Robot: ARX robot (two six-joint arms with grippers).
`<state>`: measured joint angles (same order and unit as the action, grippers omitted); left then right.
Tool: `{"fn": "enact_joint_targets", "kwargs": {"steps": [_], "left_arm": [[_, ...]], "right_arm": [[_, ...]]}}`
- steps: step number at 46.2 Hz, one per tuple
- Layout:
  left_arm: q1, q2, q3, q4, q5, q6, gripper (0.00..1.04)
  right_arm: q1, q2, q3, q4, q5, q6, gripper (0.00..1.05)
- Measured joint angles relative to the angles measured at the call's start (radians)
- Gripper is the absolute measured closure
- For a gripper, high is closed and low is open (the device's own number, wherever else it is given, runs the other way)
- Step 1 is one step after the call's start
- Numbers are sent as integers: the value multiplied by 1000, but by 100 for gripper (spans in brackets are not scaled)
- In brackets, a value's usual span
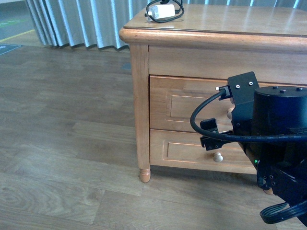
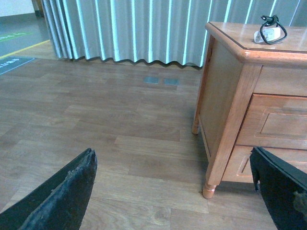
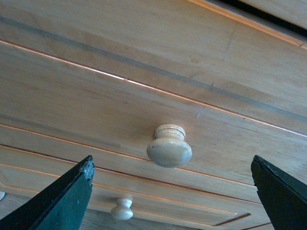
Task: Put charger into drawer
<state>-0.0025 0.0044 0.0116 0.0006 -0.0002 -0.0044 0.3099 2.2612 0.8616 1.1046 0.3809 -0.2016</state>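
The charger (image 1: 162,11), a white plug block ringed by its black cable, lies on the cabinet top near the far left corner; the left wrist view also catches the charger (image 2: 270,33). The drawer (image 1: 192,103), the taller upper one, is closed. My right gripper (image 3: 172,191) is open right in front of the drawer's pale round knob (image 3: 169,146), which sits between and just beyond the fingertips without touching them. The right gripper (image 1: 216,133) partly hides that knob in the front view. My left gripper (image 2: 175,191) hangs open over the floor, left of the cabinet, holding nothing.
The shallower lower drawer (image 1: 187,151) is closed, with its own knob (image 1: 218,157) just below my right gripper. A cabinet leg (image 2: 209,189) stands near the left gripper. Curtains (image 2: 134,28) hang behind, with wooden floor (image 1: 62,143) to the left.
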Motion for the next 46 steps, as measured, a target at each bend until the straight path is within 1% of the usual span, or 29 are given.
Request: {"fn": "enact_joint_targets", "kwargs": {"steps": [22,46], "left_arm": [[0,0,0,0,0,0,6],[0,0,0,0,0,0,6]], "right_arm": [[-3,40,73,-14,18,12,8],[-2,56,99,-33,45,25,8]]}}
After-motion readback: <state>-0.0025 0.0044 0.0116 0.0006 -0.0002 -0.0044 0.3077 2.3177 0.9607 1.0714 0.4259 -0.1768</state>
